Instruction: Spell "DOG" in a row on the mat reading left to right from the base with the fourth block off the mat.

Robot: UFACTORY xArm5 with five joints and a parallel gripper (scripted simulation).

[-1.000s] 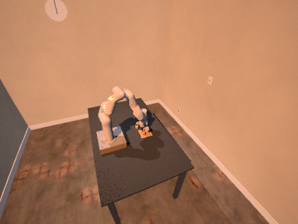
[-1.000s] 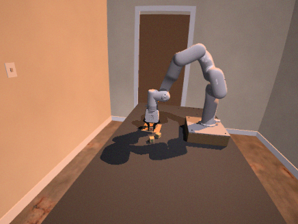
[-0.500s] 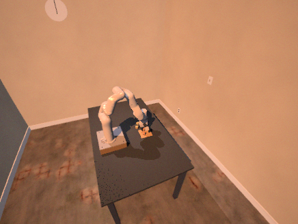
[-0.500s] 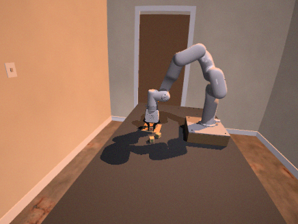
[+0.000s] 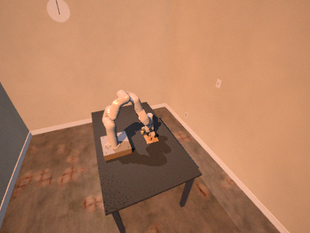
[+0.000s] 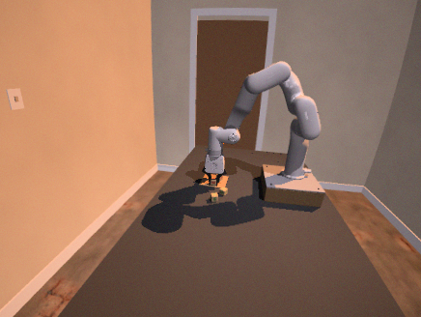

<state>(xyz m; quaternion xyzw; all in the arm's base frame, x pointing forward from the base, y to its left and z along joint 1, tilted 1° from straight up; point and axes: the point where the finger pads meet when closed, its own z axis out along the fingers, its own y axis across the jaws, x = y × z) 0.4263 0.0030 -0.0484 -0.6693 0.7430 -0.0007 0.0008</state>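
A small orange mat (image 5: 151, 138) lies on the dark table, to the right of the robot's base; it also shows in the exterior view (image 6: 212, 183). My gripper (image 6: 212, 179) points straight down over the mat and is shut on a small wooden block (image 6: 212, 182), held at or just above the mat. In the top view the gripper (image 5: 148, 131) hides most of this block. Two more blocks (image 6: 214, 196) (image 6: 223, 191) lie close together on the table just beside the mat. The letters on the blocks are too small to read. A fourth block cannot be made out.
The robot's tan base box (image 6: 292, 190) stands on the table close to the mat. The table's edge toward the wall (image 5: 170, 133) runs not far beyond the mat. The arm casts a wide shadow (image 6: 193, 213) on the table top.
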